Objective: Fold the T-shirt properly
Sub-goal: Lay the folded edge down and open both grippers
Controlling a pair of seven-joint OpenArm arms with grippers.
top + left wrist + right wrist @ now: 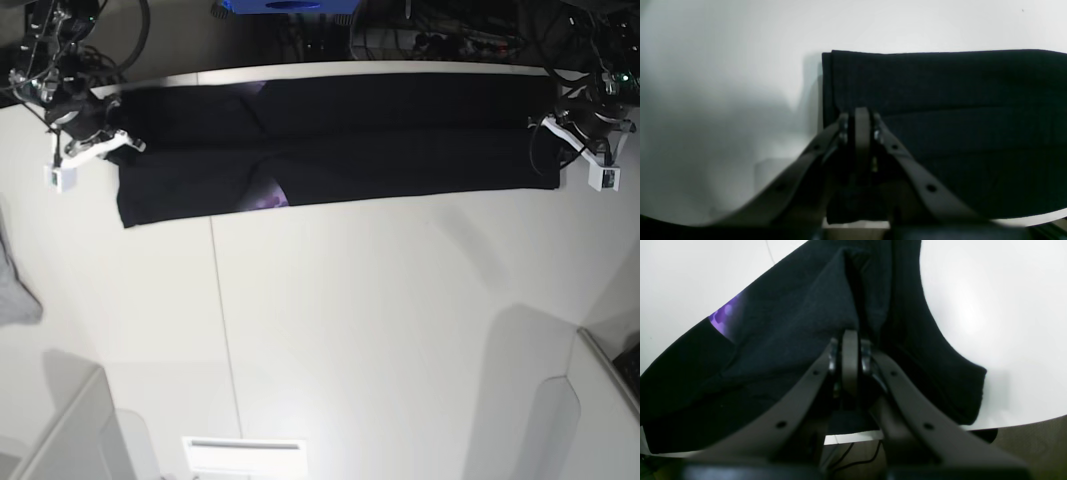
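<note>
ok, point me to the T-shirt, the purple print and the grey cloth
T-shirt [400,140]: base view, middle of the folded black strip.
purple print [725,315]: right wrist view, patch showing between black layers.
grey cloth [12,290]: base view, bunched part at the table's left edge.

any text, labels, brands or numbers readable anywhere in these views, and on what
None can be read in any view.
The T-shirt shows only a purple patch of print, no letters.
The left gripper and right gripper bear no markings.
The blue object at the far edge of the base view is too small to tell.
</note>
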